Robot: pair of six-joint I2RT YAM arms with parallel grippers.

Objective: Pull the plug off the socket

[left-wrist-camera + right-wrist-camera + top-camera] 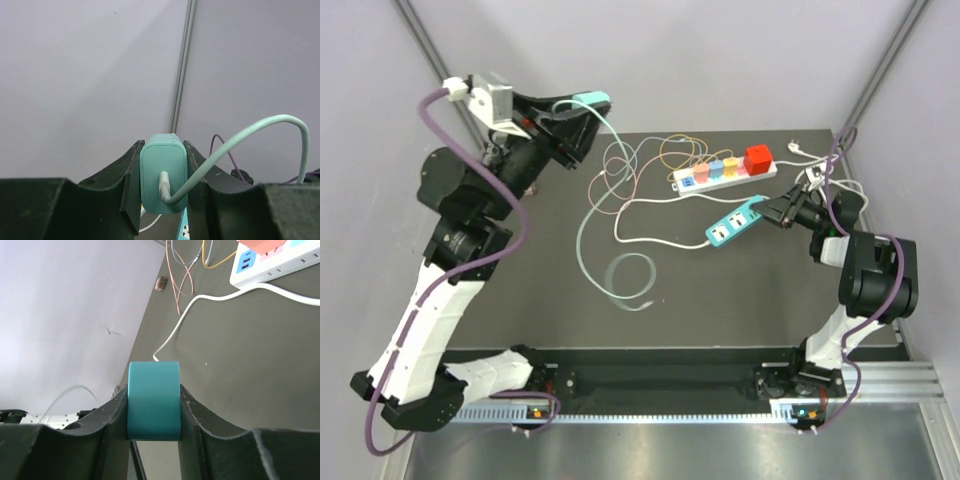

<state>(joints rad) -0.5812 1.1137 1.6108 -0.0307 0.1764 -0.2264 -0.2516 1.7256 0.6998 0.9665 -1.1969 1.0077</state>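
My left gripper is shut on a teal plug and holds it high above the table's back left, well apart from the socket strip. In the left wrist view the plug sits between both fingers, and its pale green cable arcs off to the right. The cable hangs in a loop above the table. My right gripper is shut on the right end of the teal socket strip, which it holds above the dark table. In the right wrist view the strip's end fills the gap between the fingers.
A white power strip with several coloured adapters lies behind the teal one; it also shows in the right wrist view. The teal strip's white cable and thin coloured cables lie mid-table. A small white plug lies at the back right.
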